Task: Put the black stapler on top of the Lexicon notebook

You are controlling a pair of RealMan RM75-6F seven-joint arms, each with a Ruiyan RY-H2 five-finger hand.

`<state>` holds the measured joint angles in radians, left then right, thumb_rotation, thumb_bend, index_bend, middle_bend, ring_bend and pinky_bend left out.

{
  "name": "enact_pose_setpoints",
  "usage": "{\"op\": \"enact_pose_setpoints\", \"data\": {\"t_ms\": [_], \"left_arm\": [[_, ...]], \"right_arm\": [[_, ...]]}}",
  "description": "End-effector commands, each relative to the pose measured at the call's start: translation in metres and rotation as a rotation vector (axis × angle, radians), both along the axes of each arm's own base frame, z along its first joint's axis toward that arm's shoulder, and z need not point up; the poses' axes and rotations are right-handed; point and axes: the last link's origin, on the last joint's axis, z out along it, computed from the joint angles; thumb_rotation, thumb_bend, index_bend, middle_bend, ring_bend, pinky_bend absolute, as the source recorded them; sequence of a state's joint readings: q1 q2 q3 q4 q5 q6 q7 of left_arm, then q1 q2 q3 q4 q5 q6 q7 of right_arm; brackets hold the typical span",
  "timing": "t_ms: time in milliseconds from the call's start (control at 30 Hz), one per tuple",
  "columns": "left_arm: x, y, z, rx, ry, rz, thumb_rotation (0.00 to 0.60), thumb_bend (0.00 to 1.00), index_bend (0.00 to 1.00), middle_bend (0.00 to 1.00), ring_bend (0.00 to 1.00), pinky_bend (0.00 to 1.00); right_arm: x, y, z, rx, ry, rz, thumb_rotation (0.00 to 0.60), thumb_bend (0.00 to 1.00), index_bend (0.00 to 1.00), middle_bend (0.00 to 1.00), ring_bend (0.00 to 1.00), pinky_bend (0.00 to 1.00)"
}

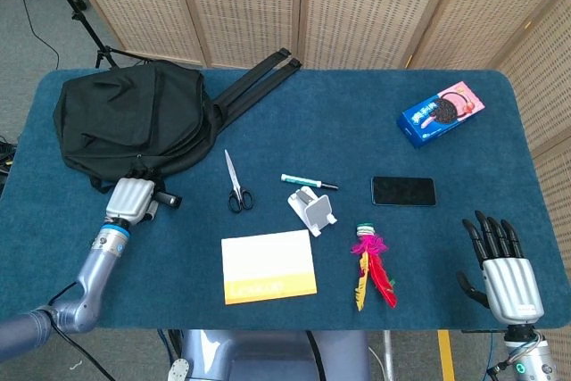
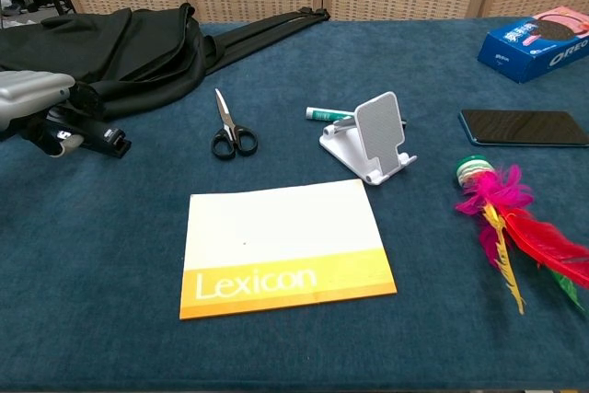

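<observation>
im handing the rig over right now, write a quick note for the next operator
Left hand: fingers closed around the black stapler at the table's left, beside the backpack; whether it is lifted off the cloth cannot be told.
Right hand: open, idle at the near right edge.
Lexicon notebook: flat at front centre, nothing on it.
Done: stapler grasped.
Left: carry it right and set it on the notebook.

The black stapler (image 2: 92, 138) lies flat at the worktop's left, well apart from the white-and-yellow Lexicon notebook (image 2: 285, 248) lying closed near the front.
</observation>
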<state>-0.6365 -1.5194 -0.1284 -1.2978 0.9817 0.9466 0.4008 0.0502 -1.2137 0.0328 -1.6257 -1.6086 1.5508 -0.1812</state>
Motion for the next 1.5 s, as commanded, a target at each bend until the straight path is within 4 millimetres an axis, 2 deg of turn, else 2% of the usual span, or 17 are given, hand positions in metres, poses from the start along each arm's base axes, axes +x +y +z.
{"op": "enact_pose_setpoints", "data": {"t_ms": [33,333,767,1300,1500], "left_arm": [[0.0,0.0,-0.001,0.011,0.002,-0.01,0.6,0.5,0.53,0.26,0.24,0.21],[0.019,0.003,0.009,0.06,-0.043,-0.089,0.6,0.5,0.59,0.31,0.28,0.24],[0.051,-0.002,0.017,0.055,-0.085,-0.155,0.6,0.51,0.61,0.32,0.28,0.25],[0.091,-0.027,-0.004,-0.029,-0.154,-0.248,0.6,0.5,0.61,0.32,0.28,0.25],[0.116,-0.041,-0.013,-0.066,-0.18,-0.323,0.6,0.5,0.61,0.32,0.28,0.25]], "right_arm": [[0.0,0.0,0.0,0.0,0.0,0.0,0.6,0.34,0.07,0.0,0.0,0.0],[0.0,0.0,-0.002,0.006,0.002,0.0,0.6,0.34,0.07,0.0,0.0,0.0],[0.0,0.0,0.0,0.002,-0.002,0.001,0.6,0.34,0.07,0.0,0.0,0.0],[0.0,0.001,0.001,-0.001,-0.005,0.002,0.6,0.34,0.07,0.0,0.0,0.0],[0.0,0.001,0.003,-0.004,-0.009,0.003,0.6,0.34,0.07,0.0,0.0,0.0]]}}
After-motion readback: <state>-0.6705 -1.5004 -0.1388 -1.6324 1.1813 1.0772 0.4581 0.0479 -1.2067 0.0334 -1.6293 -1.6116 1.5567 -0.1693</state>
